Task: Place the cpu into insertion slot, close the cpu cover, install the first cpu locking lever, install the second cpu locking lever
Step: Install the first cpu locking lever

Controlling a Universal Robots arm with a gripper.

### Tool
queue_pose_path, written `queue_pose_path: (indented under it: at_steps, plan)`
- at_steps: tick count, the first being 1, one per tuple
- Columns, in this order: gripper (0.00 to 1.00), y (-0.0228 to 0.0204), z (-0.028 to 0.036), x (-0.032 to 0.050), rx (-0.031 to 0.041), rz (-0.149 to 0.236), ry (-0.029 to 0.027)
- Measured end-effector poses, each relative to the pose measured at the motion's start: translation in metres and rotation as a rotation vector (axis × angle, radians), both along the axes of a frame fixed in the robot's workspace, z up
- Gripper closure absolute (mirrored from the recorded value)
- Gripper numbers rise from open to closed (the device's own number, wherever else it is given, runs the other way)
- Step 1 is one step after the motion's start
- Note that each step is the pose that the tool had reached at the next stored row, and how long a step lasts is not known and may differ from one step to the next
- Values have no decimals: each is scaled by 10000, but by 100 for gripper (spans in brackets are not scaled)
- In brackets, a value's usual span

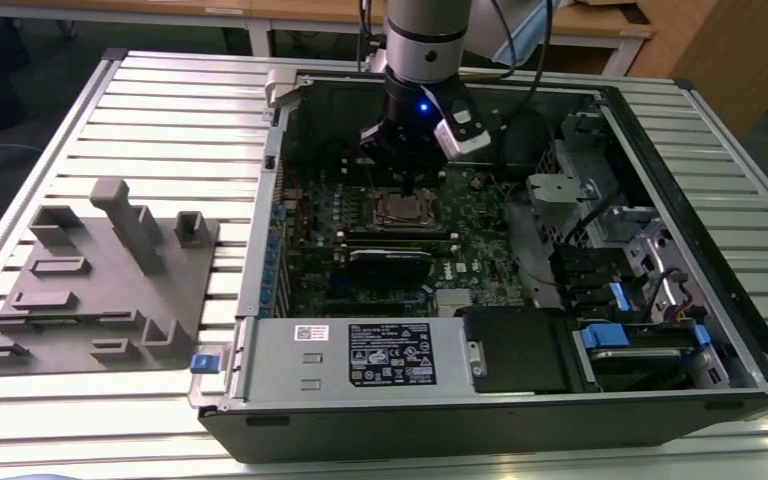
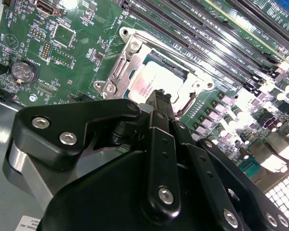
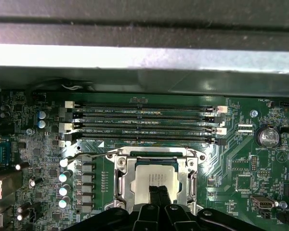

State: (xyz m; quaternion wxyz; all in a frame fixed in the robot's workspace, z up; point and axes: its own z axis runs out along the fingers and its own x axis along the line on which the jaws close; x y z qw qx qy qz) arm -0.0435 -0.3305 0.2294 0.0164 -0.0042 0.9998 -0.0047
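Observation:
The cpu (image 3: 151, 174) shows its pale metal top inside the insertion slot (image 1: 403, 209) on the green board. The silvery cpu cover (image 3: 121, 179) lies down around it, so the chip shows through its window; in the second wrist view the cpu (image 2: 156, 79) sits framed by the cover (image 2: 126, 61). My gripper (image 3: 159, 193) hangs just over the chip's near edge, its two black fingers (image 2: 160, 103) pressed together with nothing between them. In the exterior view the gripper (image 1: 412, 186) stands upright inside the case. A thin wire lever (image 3: 89, 155) runs beside the socket; whether it is latched is unclear.
Long black memory slots (image 3: 144, 122) run beside the socket. A coin battery (image 3: 268, 137) and capacitors (image 3: 65, 177) stand on the board. The open case wall (image 1: 277, 180), the power supply (image 1: 357, 355) and drive bays (image 1: 624, 270) enclose the board. A grey fixture block (image 1: 104, 290) lies at the exterior view's left.

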Motion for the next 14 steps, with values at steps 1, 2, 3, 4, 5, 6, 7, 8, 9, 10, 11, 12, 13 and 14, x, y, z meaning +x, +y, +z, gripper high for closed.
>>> queue_pose_path:
  at_steps: [1, 2, 3, 4, 5, 6, 7, 8, 9, 10, 11, 12, 13, 14]
  plan:
    - [89, 0, 1, 0, 0, 1, 0]
    - [89, 0, 2, 0, 0, 1, 0]
    - [89, 0, 8, 0, -3, 0, 2]
    - [89, -1, 13, 0, -2, 0, 1]
    - [89, 0, 19, 0, 0, 0, 0]
    - [89, 0, 27, 0, -1, 0, 0]
    - [89, 0, 48, 0, 1, 1, -1]
    - [89, 0, 76, 0, 1, 0, 1]
    - [89, 0, 84, 0, 1, 0, 1]
    - [89, 0, 88, 0, 1, 0, -1]
    - [89, 0, 87, 0, 3, 0, -2]
    - [89, 0, 88, 0, 3, 0, -2]
    - [89, 0, 87, 0, 3, 0, -2]
    - [89, 0, 89, 0, 1, 0, 0]
